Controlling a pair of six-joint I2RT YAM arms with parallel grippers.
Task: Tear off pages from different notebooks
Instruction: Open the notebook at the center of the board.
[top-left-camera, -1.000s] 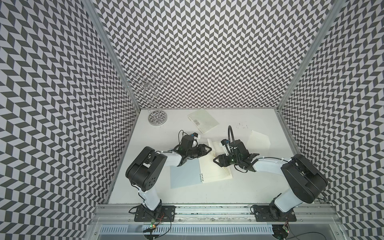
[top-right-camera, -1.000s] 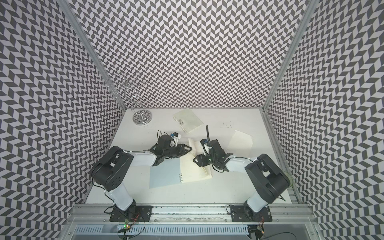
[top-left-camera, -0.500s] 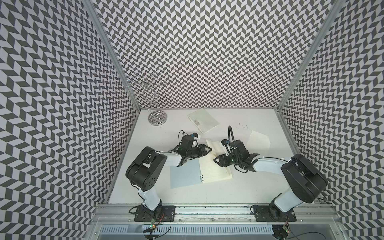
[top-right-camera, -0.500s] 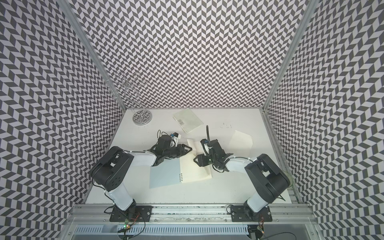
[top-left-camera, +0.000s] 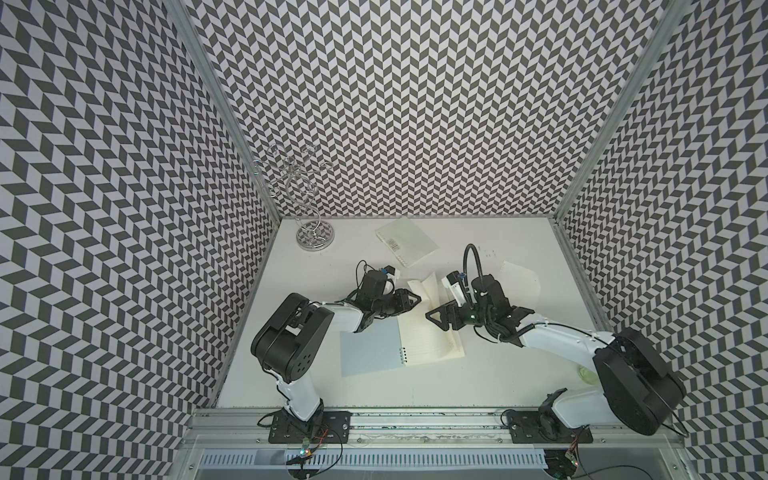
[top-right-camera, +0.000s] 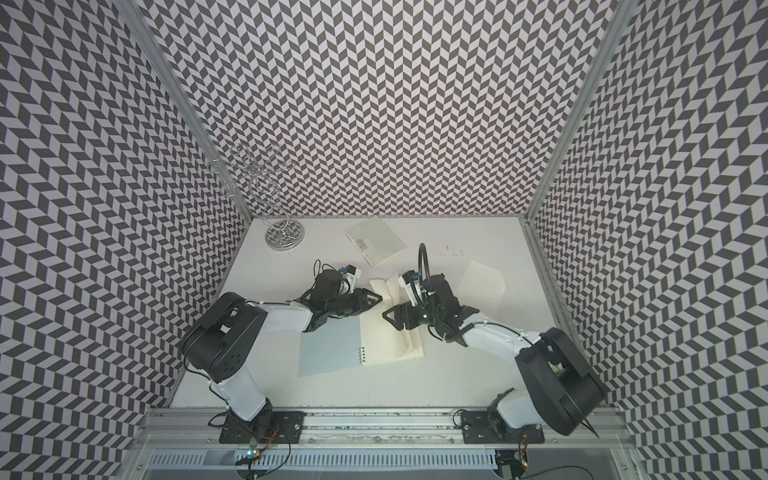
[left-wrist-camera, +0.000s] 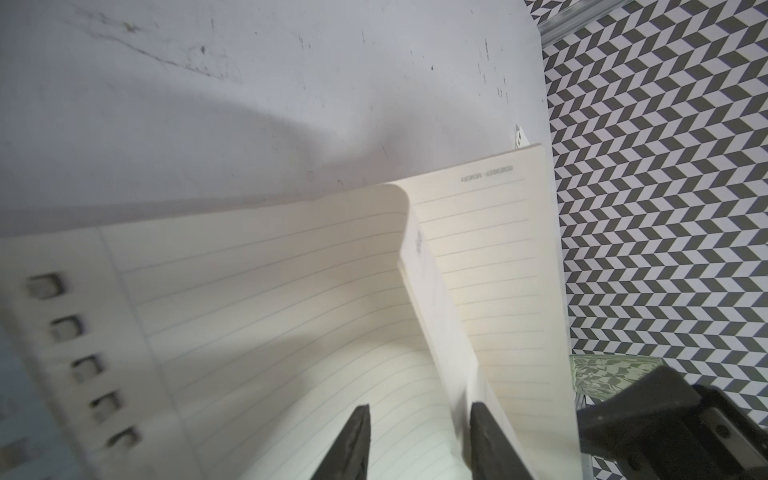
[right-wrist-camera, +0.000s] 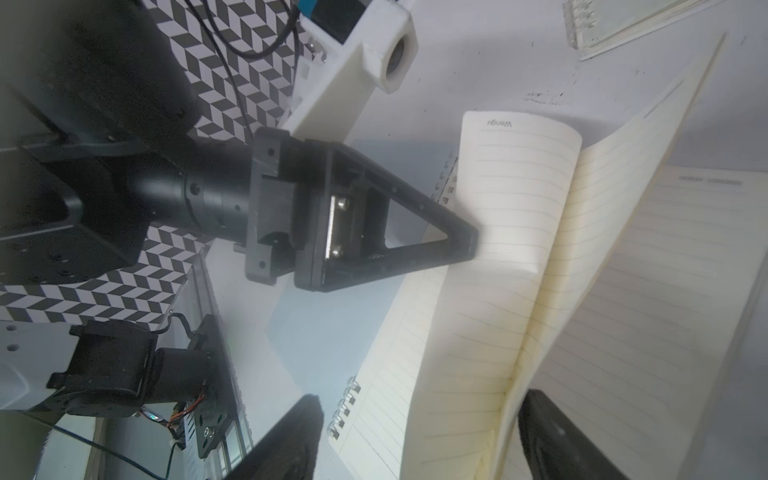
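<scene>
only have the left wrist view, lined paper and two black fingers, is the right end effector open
Observer: Yes, the right end effector has its jaws wide apart, astride the raised pages of the open wire-ring notebook with cream lined paper.
Operator: any page torn off yet
Observer: One loose cream lined sheet lies flat on the white table, just beyond that end effector.
Operator: where's the other notebook
Observer: The small greenish closed notebook with a barcode label lies at the table's far end, with nothing touching it.
</scene>
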